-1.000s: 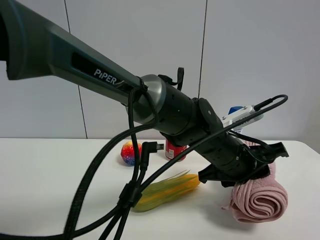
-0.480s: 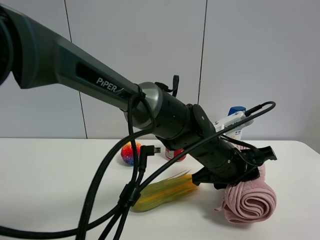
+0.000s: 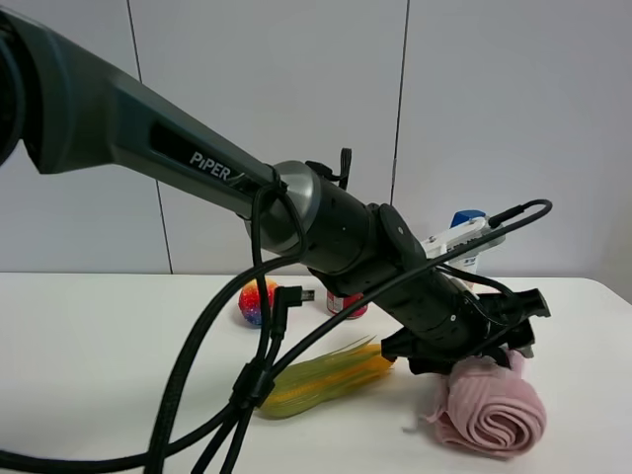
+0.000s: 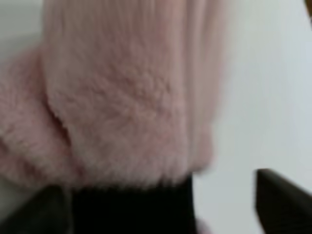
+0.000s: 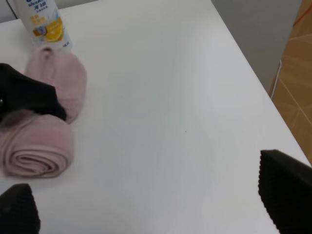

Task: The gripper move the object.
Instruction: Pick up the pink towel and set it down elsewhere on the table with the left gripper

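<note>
"What does the right gripper (image 5: pixel 152 202) look down on?"

"A white table (image 5: pixel 161 97). Its dark fingertips (image 5: pixel 285 192) stand far apart, with nothing between them."

"And the pink towel roll (image 5: pixel 36 146)?"

"It lies well aside, with a black shape (image 5: pixel 27 95) across its middle and a labelled bottle (image 5: pixel 41 22) just beside its end."

Bright, even light washes the white counter (image 3: pixel 89 326), leaving only faint, soft shadows under the pink towel roll (image 3: pixel 489 415). The left wrist view is heavily blurred, out of focus at close range; the right wrist view is mildly soft.
</note>
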Robot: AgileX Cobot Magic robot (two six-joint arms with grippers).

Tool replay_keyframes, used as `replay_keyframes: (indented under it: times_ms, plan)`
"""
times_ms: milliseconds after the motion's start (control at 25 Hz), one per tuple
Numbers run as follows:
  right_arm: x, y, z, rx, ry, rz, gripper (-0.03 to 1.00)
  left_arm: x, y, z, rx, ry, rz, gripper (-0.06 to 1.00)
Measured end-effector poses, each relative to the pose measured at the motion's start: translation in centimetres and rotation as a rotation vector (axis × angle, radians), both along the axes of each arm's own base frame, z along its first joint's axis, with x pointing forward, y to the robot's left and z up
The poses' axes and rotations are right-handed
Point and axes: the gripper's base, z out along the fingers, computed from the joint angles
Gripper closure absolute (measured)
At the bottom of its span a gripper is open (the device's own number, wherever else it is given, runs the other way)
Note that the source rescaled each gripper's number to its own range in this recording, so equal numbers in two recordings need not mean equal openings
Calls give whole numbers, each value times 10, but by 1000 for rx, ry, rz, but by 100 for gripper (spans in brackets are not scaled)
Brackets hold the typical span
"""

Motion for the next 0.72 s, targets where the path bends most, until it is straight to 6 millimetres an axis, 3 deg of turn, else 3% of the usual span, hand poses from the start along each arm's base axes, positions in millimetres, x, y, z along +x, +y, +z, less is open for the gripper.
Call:
replay_keyframes:
  times_ms: [40, 120, 440, 600, 720]
  plan:
    - [0, 0, 0, 0, 0, 0, -3, 0, 0, 1, -9, 8, 8, 16]
    - [0, 0, 0, 0, 0, 0, -3, 0, -1, 2, -20, 18, 18, 8]
    - [0, 0, 0, 0, 0, 0, -3, 0, -1, 16, -42, 10, 15, 5]
    - [0, 0, 0, 0, 0, 0, -3, -1, 0, 43, -52, -61, -24, 5]
    - [0, 0, 0, 0, 0, 0, -3, -3, 3, 77, -30, -196, -110, 5]
